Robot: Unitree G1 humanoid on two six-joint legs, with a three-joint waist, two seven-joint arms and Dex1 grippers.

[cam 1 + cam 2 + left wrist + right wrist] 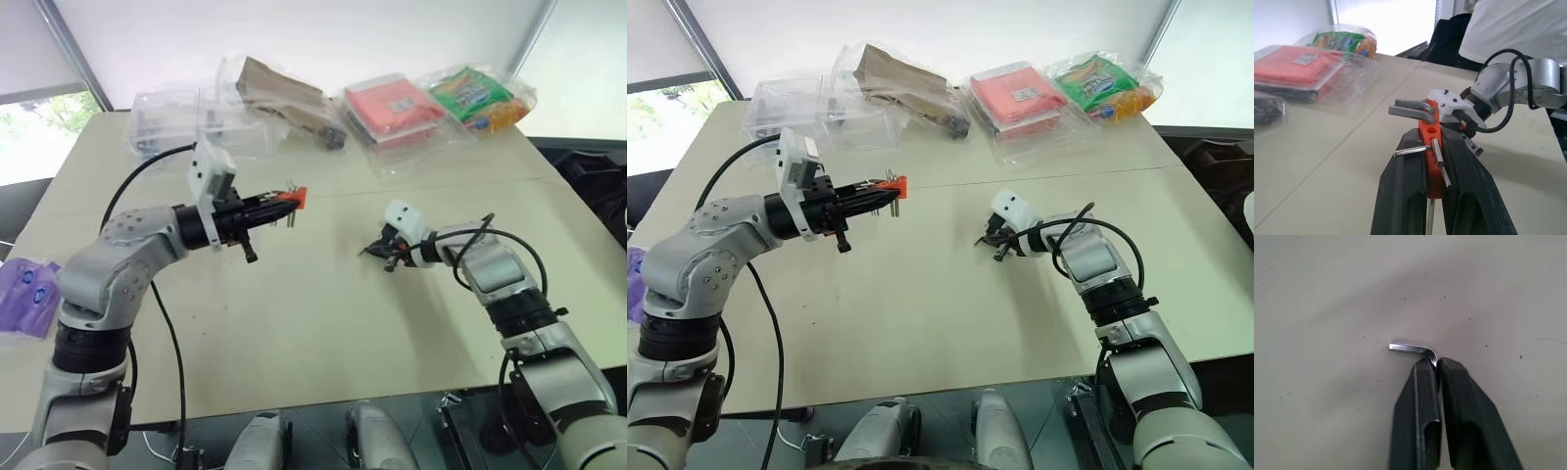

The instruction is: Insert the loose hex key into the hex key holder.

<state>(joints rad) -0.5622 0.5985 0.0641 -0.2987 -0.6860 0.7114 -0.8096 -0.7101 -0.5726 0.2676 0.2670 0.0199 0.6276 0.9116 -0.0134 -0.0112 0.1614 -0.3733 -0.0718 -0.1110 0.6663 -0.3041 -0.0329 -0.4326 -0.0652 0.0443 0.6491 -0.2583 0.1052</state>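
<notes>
The hex key holder (pixel 1430 147), a small orange block with a few silver keys sticking out, is clamped between the black fingers of my left gripper (pixel 279 205), held level above the table left of centre. At the table's middle right, my right gripper (pixel 377 251) points down at the tabletop and is shut on the loose hex key (pixel 1413 348). The key's long leg is pinched between the fingertips (pixel 1422 369) and its short bent leg sticks out to one side just over the table surface.
Along the table's far edge lie clear plastic boxes (pixel 176 122), a brown paper bag (pixel 284 93), a flat red packet (pixel 392 106) and a bag of green and orange snacks (pixel 480 93). A purple packet (pixel 24 294) sits at the left edge.
</notes>
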